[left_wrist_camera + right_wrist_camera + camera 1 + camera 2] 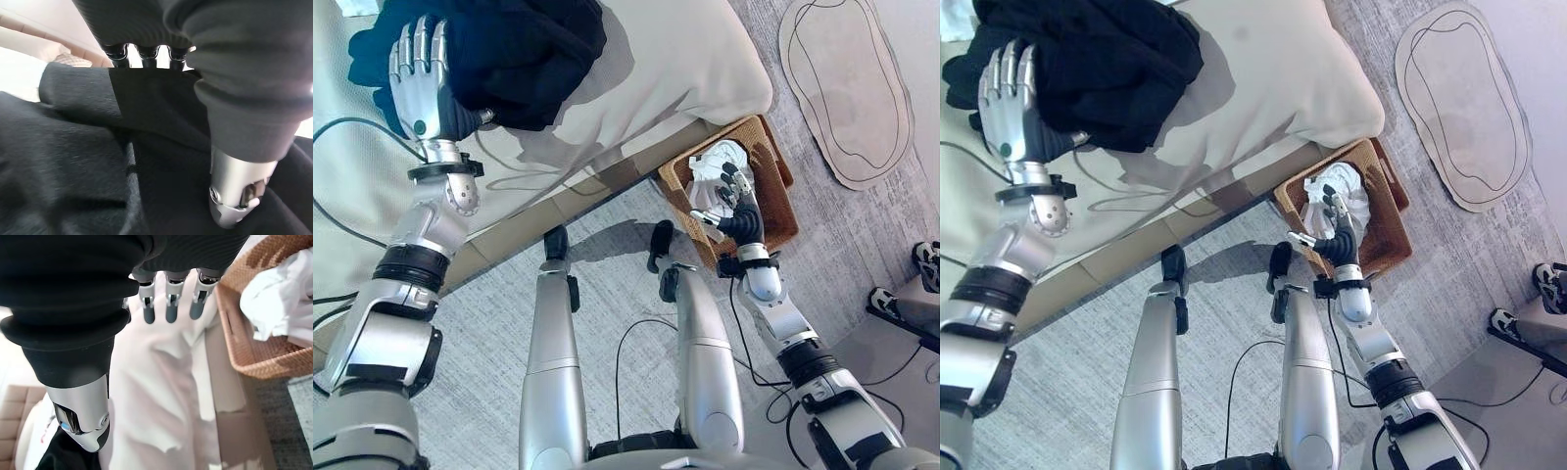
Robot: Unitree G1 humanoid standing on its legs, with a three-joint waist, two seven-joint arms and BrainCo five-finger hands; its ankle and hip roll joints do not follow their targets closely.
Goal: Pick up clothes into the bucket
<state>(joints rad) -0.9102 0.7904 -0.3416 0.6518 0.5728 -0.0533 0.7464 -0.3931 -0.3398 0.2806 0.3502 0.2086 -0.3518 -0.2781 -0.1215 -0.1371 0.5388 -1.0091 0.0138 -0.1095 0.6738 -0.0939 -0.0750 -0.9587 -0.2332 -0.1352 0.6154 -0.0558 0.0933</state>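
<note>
A heap of black clothes (524, 54) lies on the cream bed (685, 69) at the upper left. My left hand (418, 83) rests flat on the heap's left part with straight fingers, open; its wrist view shows dark cloth (73, 161) close under the thumb (239, 196). A brown wicker basket (781, 171) stands on the floor by the bed's corner with a white garment (713, 168) in it. My right hand (740, 217) hovers over the basket's near edge, fingers (168, 308) relaxed and open, holding nothing.
The bed's wooden frame (578, 201) runs diagonally between the clothes and the basket. A pale oval rug (847, 88) lies on the grey carpet at the upper right. Shoes (928, 262) show at the right edge.
</note>
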